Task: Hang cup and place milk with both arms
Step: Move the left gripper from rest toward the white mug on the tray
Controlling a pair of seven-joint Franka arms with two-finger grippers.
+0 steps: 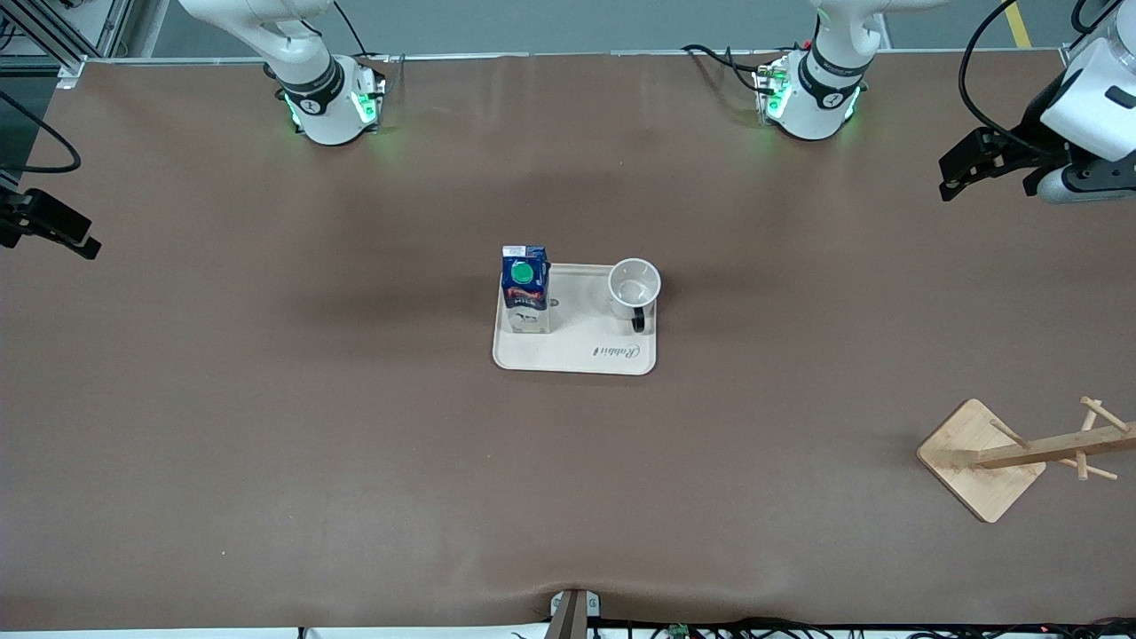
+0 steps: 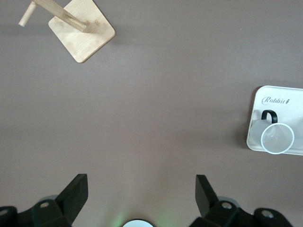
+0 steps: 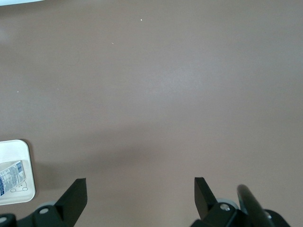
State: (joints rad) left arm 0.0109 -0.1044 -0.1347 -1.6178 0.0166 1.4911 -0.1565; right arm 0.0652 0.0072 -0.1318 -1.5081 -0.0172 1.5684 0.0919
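Note:
The milk [image 1: 525,288], a dark-blue carton with a green cap, stands on a cream tray [image 1: 577,355] at the table's middle. The white cup [image 1: 634,286] stands upright beside it on the tray, toward the left arm's end, with its black handle toward the front camera. My left gripper [image 1: 976,177] is open and empty, up over the table's left-arm end. In the left wrist view [image 2: 140,178] it sees the cup [image 2: 277,138] and tray [image 2: 279,101]. My right gripper [image 1: 62,231] is open and empty over the right-arm end. In the right wrist view [image 3: 139,182] it sees the tray's corner [image 3: 16,151] and the milk [image 3: 10,175].
A wooden cup rack [image 1: 1021,453] with pegs on a square base stands toward the left arm's end, nearer the front camera than the tray. It also shows in the left wrist view [image 2: 83,28]. Brown tabletop surrounds the tray.

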